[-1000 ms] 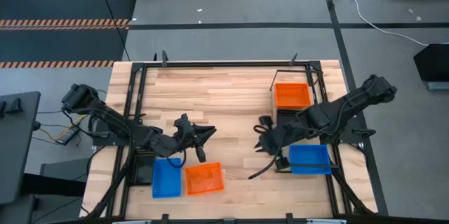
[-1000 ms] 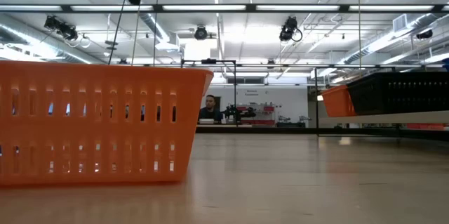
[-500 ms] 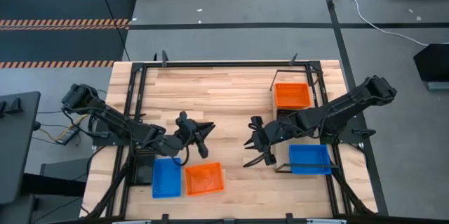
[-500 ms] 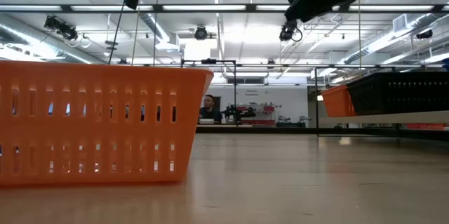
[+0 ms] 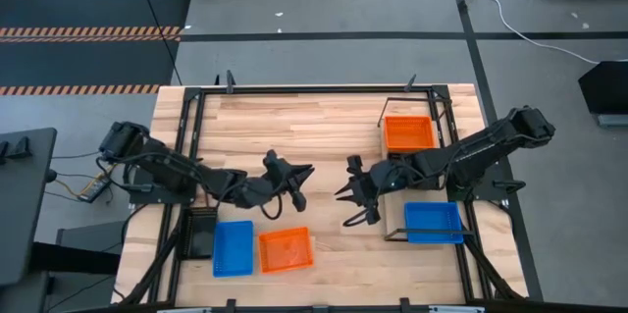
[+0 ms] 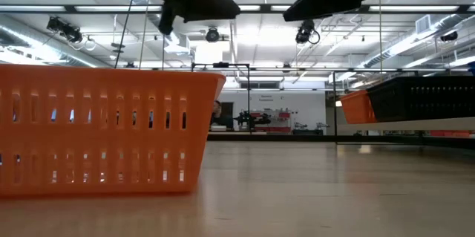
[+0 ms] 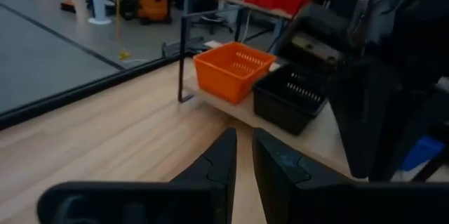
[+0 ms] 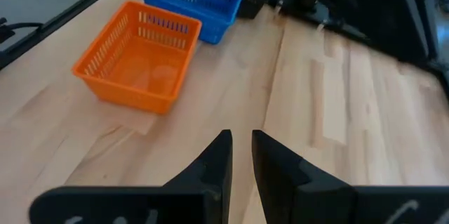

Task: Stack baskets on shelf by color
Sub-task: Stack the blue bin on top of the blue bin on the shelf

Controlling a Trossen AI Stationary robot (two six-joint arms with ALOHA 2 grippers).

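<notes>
Light wooden worktop (image 5: 294, 127) carries everything. Wooden shelf board in black wire frame (image 5: 392, 230) sits at its right side, holding an orange mesh-sided plastic basket (image 5: 408, 133), a black one (image 7: 291, 96) beside it, then a blue one (image 5: 433, 222). Two loose baskets lie side by side near the front left: blue (image 5: 234, 247), orange (image 5: 286, 249). Left gripper (image 5: 299, 178) and right gripper (image 5: 345, 187) hang above mid-worktop, facing each other, apart. Both sets of jaws nearly closed, narrow gap, empty.
</notes>
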